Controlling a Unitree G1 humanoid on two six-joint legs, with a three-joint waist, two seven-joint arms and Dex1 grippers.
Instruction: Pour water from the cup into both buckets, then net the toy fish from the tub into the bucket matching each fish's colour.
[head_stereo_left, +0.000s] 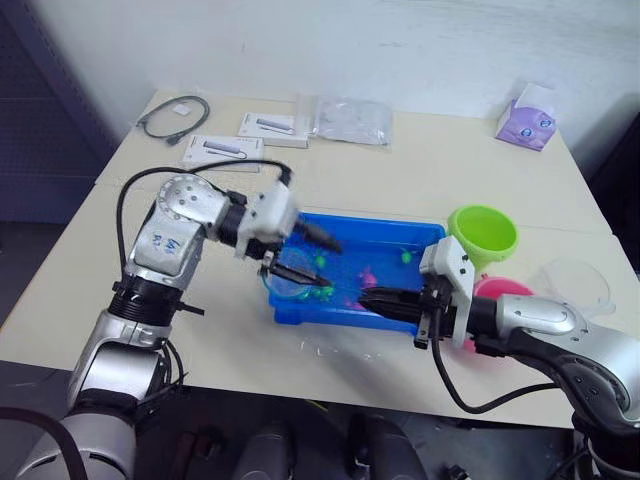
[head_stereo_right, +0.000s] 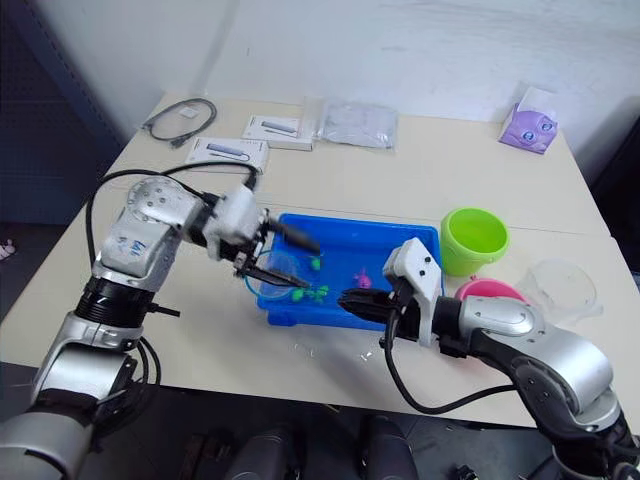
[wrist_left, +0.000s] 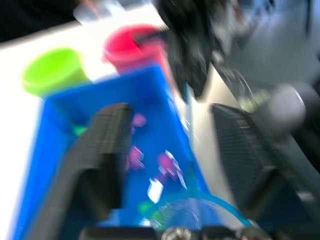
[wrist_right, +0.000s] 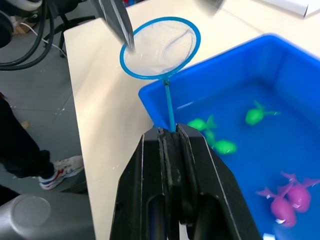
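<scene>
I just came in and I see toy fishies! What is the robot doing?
The robot is fishing. Its right gripper is shut on the thin handle of a small blue net, held over the corner of the blue tub. Green and pink toy fish float in the tub. The left gripper is open, near the net ring. The green bucket and pink bucket wait beside the tub.

head pair: high, facing down | wrists: close | shared: tub (head_stereo_left: 400, 240)

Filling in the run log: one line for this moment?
right gripper: shut on net handle | left gripper: open, at net ring | fish: in tub | buckets: beside tub
</scene>
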